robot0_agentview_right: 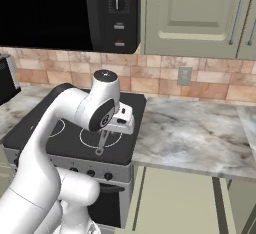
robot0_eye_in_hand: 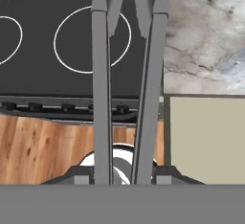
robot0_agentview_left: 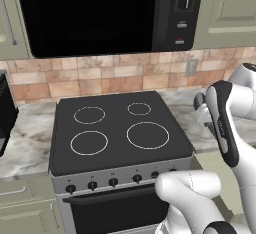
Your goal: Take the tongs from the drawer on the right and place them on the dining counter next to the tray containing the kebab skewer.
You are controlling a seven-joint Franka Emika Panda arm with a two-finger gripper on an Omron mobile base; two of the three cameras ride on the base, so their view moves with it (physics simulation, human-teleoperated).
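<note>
My gripper (robot0_agentview_right: pixel 113 126) is shut on the tongs (robot0_agentview_right: pixel 102 141), slim dark-grey metal, which hang from it over the front right corner of the stove. In the hand view the two long arms of the tongs (robot0_eye_in_hand: pixel 100 74) run from between my fingertips up to the top edge, and my gripper (robot0_eye_in_hand: pixel 123 173) clamps them near the bottom. The drawer (robot0_agentview_right: pixel 175 198) stands open below the worktop to the right of the stove, its pale beige inside (robot0_eye_in_hand: pixel 206 137) showing bare. The dining counter, the tray and the kebab skewer are out of view.
A black stove (robot0_agentview_left: pixel 117 128) with four ring burners and a row of knobs (robot0_agentview_left: pixel 113 181) lies under the hand. The marbled worktop (robot0_agentview_right: pixel 195 133) runs right of it, with a tiled backsplash and a microwave (robot0_agentview_left: pixel 100 13) above. Wooden floor (robot0_eye_in_hand: pixel 43 146) lies in front.
</note>
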